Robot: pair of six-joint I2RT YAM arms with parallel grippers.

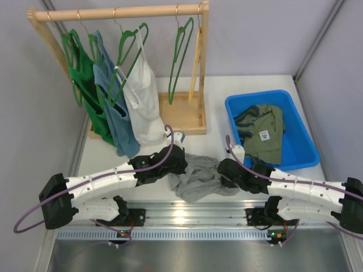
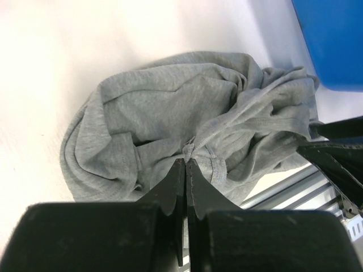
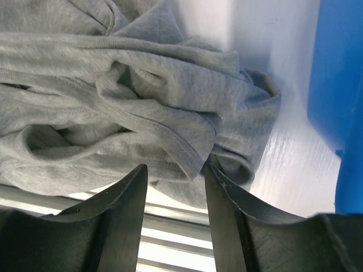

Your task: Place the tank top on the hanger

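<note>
The light grey tank top (image 1: 198,177) lies crumpled near the table's front edge, between both arms. My left gripper (image 1: 179,162) is shut on a bunched seam of the tank top (image 2: 170,102), and its tips (image 2: 187,161) pinch the cloth. My right gripper (image 1: 224,173) is at the garment's right side with its jaws open. A hemmed fold of the tank top (image 3: 113,73) hangs loosely between the right gripper's (image 3: 174,170) fingertips. An empty green hanger (image 1: 181,56) hangs from the wooden rack (image 1: 113,12) at the back.
Green (image 1: 85,79), blue (image 1: 116,116) and white (image 1: 143,102) tops hang on the rack's left side. A blue bin (image 1: 258,95) at the right holds an olive-green garment (image 1: 266,133). An aluminium rail (image 1: 181,212) runs along the near edge, just below the tank top.
</note>
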